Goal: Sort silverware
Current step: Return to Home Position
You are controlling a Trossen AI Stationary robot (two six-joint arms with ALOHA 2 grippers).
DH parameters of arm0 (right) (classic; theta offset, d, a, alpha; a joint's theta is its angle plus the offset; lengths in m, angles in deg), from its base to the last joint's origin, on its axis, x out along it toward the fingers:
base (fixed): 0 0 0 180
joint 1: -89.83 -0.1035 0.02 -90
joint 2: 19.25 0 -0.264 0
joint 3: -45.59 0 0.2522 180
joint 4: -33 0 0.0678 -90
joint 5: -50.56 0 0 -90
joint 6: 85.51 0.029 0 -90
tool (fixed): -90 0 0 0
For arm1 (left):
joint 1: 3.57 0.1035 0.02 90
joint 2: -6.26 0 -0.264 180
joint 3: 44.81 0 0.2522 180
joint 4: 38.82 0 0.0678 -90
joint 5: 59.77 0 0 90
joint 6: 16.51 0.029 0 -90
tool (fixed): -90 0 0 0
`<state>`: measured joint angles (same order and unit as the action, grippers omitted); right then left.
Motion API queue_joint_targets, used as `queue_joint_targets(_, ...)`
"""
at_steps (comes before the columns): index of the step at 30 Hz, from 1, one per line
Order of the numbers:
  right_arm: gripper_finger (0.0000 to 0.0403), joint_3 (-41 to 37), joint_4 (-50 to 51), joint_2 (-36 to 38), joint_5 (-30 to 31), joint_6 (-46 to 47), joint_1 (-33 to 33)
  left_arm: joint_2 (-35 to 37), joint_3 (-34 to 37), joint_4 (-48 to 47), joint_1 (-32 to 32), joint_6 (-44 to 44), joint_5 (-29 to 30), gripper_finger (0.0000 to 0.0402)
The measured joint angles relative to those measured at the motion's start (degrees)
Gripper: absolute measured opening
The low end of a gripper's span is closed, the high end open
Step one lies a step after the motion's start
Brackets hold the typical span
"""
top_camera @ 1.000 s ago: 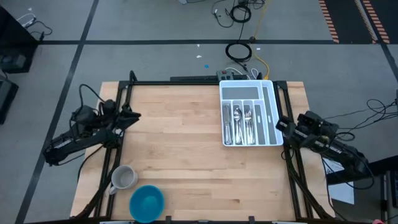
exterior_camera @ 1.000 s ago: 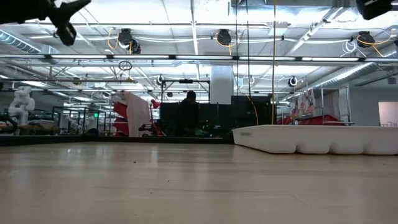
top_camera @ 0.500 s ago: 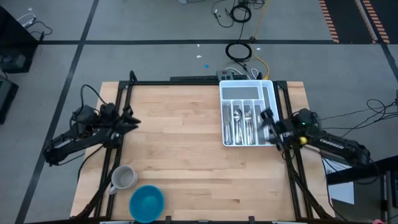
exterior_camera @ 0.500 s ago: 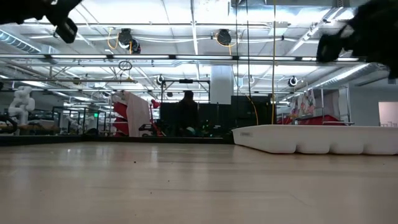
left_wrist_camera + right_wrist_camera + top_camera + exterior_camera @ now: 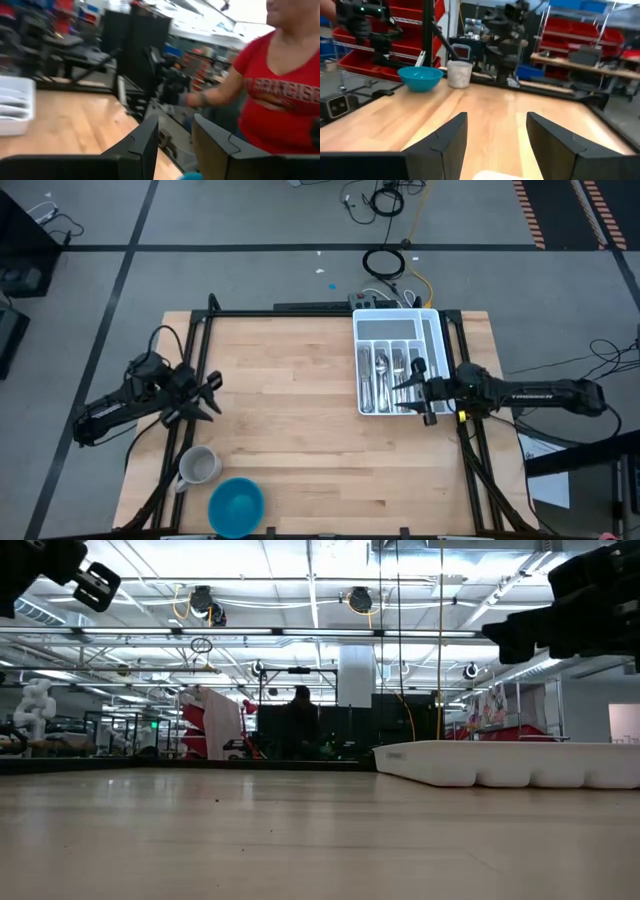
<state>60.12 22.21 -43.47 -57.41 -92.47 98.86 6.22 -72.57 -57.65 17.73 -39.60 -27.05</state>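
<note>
Right gripper [image 5: 415, 388] hung over the near right part of the white organiser tray [image 5: 432, 335], raised well above it in the low view [image 5: 520, 632]. Its fingers stood moderately apart in the right wrist view [image 5: 497, 135], with nothing between them. The silverware [image 5: 385, 380] lay in the tray's long compartments, under and just beside this gripper's fingertips on the side toward the left arm; knives, spoons and forks lay in separate compartments. Left gripper [image 5: 205, 395] sat at the opposite edge of the wooden table [image 5: 300, 430], well apart from the tray and silverware, and high up in the low view [image 5: 95, 585]. Its fingers [image 5: 145, 145] were also parted with a clear gap and held nothing. A white mug [image 5: 198, 467] and a blue bowl [image 5: 237, 506] stood near the left gripper, on the side away from the tray, touching or nearly so; both showed far ahead of the right gripper. A person in a red shirt [image 5: 280, 90] stood beyond the left gripper, past the table edge.
</note>
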Motion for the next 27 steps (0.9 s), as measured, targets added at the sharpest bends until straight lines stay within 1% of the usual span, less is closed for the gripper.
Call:
queue_joint_targets(2,0.0196,0.02,-2.98,-2.53,-0.31,-0.56,-0.51,-0.01,0.37,-1.21,0.00,0.96,-2.90,0.0120)
queue_joint_targets(4,0.0196,0.02,-4.46,-4.34,-2.11,1.70,-1.00,-0.01,1.17,-1.64,0.00,1.11,-3.68,0.0120)
queue_joint_targets(5,0.0196,0.02,-5.15,-5.17,-2.83,3.47,-1.21,0.01,1.37,-1.37,0.00,1.61,-2.52,0.0120)
queue_joint_targets(7,0.0196,0.02,-6.45,-6.07,-3.40,6.28,-1.90,0.01,2.34,-0.38,-0.12,4.00,2.19,0.0120)
queue_joint_targets(9,0.0196,0.02,-9.14,-6.69,-3.37,6.66,-2.74,0.01,5.14,-0.26,-0.53,6.14,7.92,0.0120)
queue_joint_targets(10,0.0196,0.02,-10.21,-6.81,-3.38,6.00,-3.25,0.03,6.99,1.49,-0.83,6.57,9.18,0.0120)
queue_joint_targets(13,0.0196,0.02,-12.62,-6.81,-3.40,2.95,-4.52,0.03,13.77,14.28,-2.36,3.80,9.38,0.0120)
queue_joint_targets(14,0.0196,0.02,-12.93,-6.81,-3.42,2.16,-4.85,-0.05,13.57,12.23,-2.95,3.86,9.77,0.0120)
queue_joint_targets(19,0.0196,0.02,-11.97,-6.94,-3.40,1.64,-6.23,-0.25,13.62,9.58,-5.12,8.57,11.46,0.0120)
queue_joint_targets(20,0.0196,0.02,-11.28,-6.96,-3.37,1.83,-6.49,-0.25,13.62,9.32,-5.52,8.92,13.33,0.0120)
queue_joint_targets(23,0.0196,0.02,-10.94,-7.36,-3.38,1.01,-7.46,-0.25,13.64,9.38,-6.61,9.30,21.79,0.0120)
queue_joint_targets(27,0.0196,0.02,-10.63,-8.08,-3.37,-1.26,-8.45,-0.55,13.64,9.05,-7.75,11.46,30.66,0.0120)
